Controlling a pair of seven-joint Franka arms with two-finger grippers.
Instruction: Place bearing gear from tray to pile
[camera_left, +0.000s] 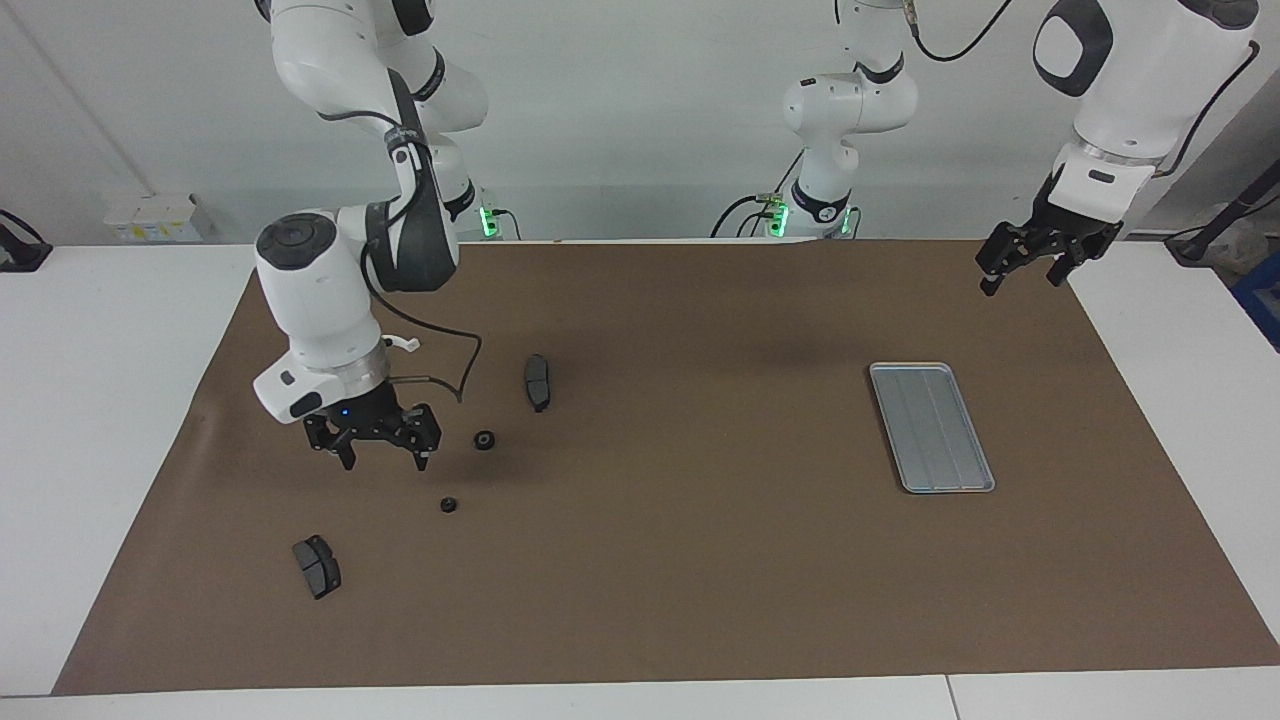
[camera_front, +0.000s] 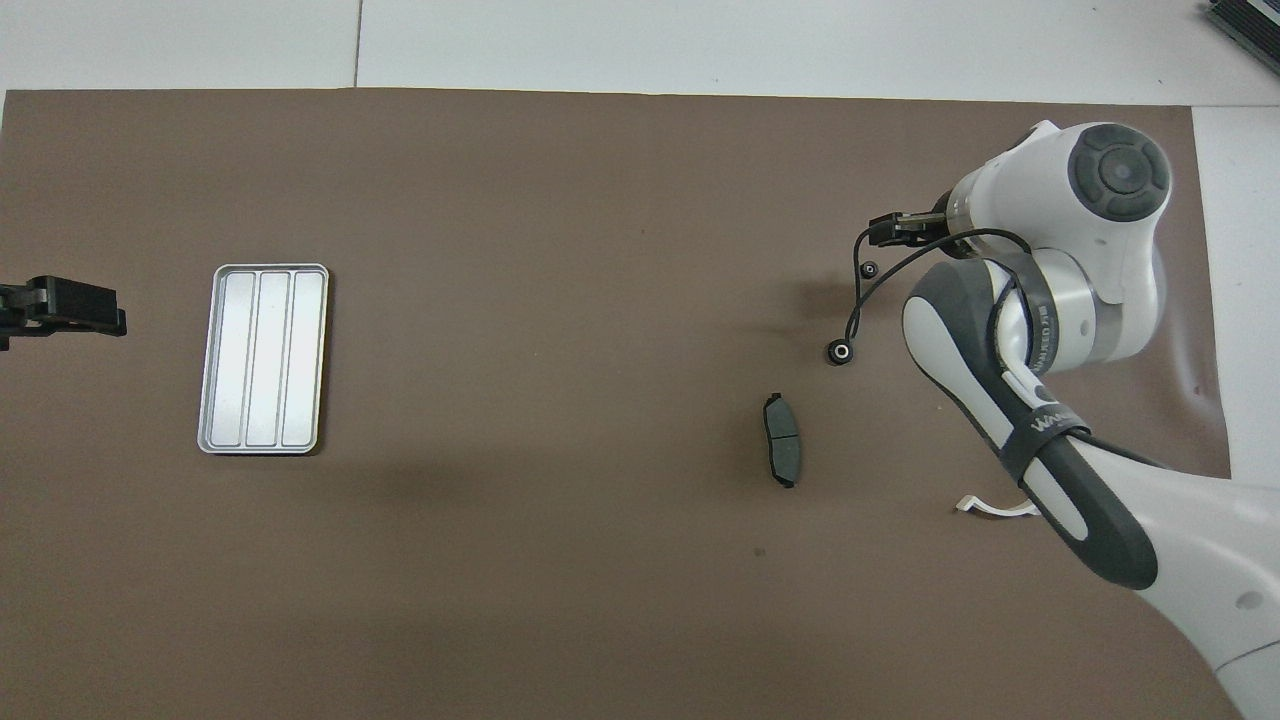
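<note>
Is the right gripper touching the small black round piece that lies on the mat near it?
Apart. In the facing view the open right gripper hangs above the mat, and brown mat shows between its fingertips and the small black round piece.

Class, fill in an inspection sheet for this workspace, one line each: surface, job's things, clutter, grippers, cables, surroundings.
Surface: brown mat over a white table.
Job's things: silver tray with nothing seen in it, toward the left arm's end. At the right arm's end lie three small black round parts, two dark brake pads and a white bracket, mostly hidden by the arm.
Clutter: nothing seen.
Grippers: right gripper open, raised over the mat beside the round parts, holding nothing; left gripper open, waiting above the mat's corner.
Cables: black cable looping off the right wrist.
Surroundings: pale wall, arm bases with green lights.
</note>
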